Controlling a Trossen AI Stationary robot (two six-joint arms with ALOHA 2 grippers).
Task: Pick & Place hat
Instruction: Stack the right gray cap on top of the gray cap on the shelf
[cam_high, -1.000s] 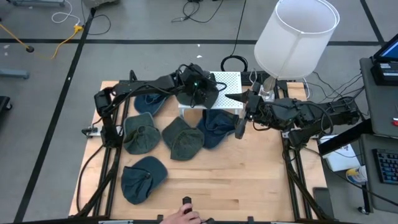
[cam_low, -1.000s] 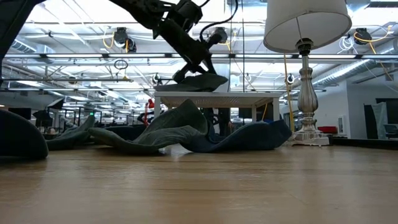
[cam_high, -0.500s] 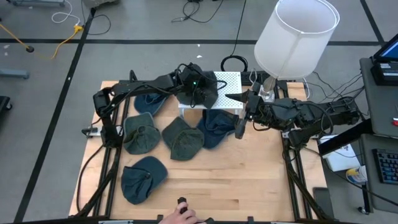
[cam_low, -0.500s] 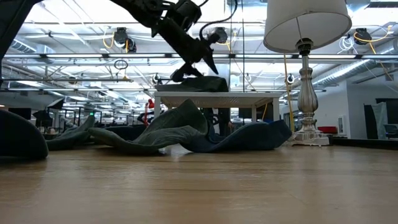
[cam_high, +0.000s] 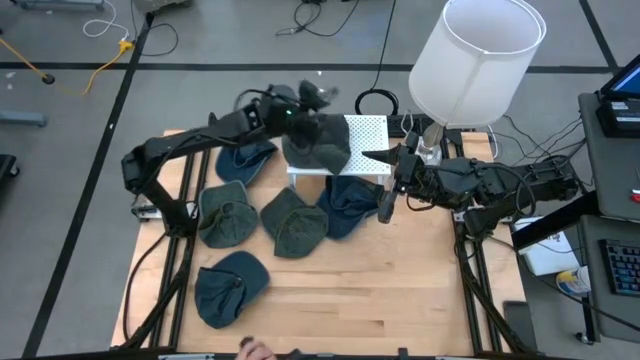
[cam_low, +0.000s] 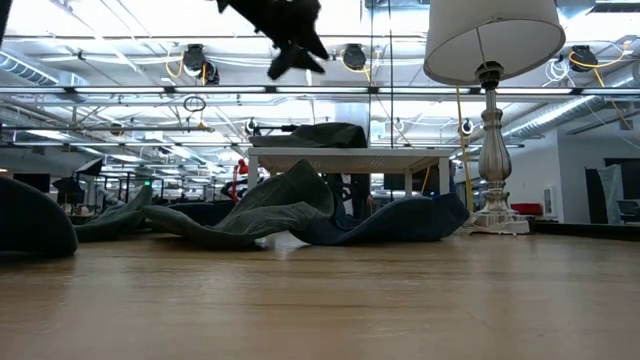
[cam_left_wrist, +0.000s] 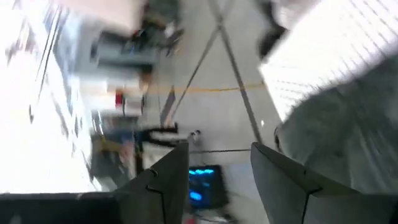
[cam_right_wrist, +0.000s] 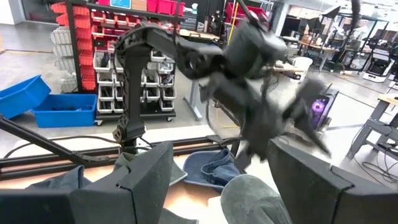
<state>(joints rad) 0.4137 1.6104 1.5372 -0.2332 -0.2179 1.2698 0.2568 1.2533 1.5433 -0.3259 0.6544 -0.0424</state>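
A dark hat (cam_high: 318, 146) lies on the white perforated stand (cam_high: 368, 130) at the table's far side; in the low view the hat (cam_low: 315, 133) rests flat on the stand's top (cam_low: 350, 154). My left gripper (cam_high: 312, 96) hangs open above the hat and slightly toward the far edge, touching nothing; the low view shows the gripper (cam_low: 292, 52) well clear of the hat. In its wrist view the gripper (cam_left_wrist: 217, 169) is open, with the hat (cam_left_wrist: 348, 130) off to one side. My right gripper (cam_high: 386, 200) waits open at the table's right, and its wrist view shows the gripper (cam_right_wrist: 221, 168) empty.
Several more hats lie on the table: blue ones (cam_high: 240, 163) (cam_high: 350, 203) (cam_high: 230, 287) and green ones (cam_high: 228, 218) (cam_high: 295, 223). A lamp with a white shade (cam_high: 478, 58) stands at the far right. A person's hand (cam_high: 255, 350) shows at the near edge. Bare wood lies near right (cam_high: 380, 290).
My left gripper set the dark hat down on the stand, let go and rose, shifting toward the far edge. The hat stays on the stand's top. The person's hand at the near edge drew back with the black object.
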